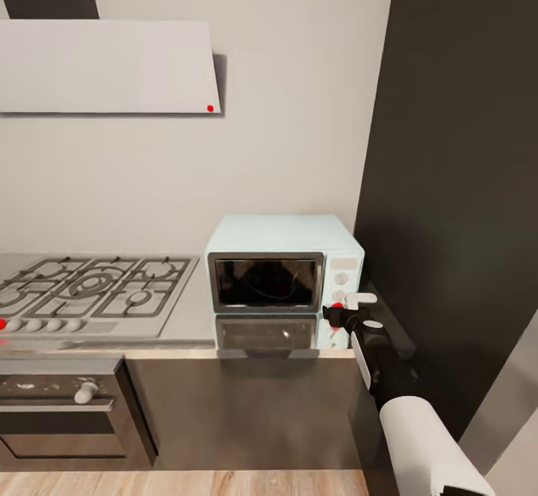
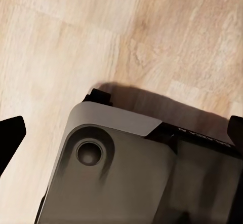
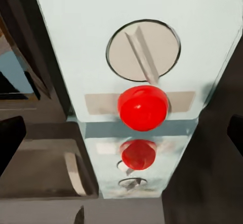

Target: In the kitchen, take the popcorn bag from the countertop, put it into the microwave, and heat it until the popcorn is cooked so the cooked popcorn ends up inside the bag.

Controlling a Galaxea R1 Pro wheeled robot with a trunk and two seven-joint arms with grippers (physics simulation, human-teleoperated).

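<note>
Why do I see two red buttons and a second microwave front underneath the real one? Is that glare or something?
Reflection, not glare: in the right wrist view the red button on the microwave is mirrored in the glossy countertop; the head view shows the door mirrored likewise. In the left wrist view, a soft shadow falls on the wooden floor.

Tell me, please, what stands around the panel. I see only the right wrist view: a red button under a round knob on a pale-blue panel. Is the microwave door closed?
Observer: Yes. In the head view the microwave has its dark glass door shut.
Operator: Where is my right gripper against it?
Observer: The right gripper is at the lower part of the panel, jaws open, close to the red button.
Operator: And what does the left arm see?
Observer: The left wrist view looks down at the wooden floor and the robot's grey base.
</note>
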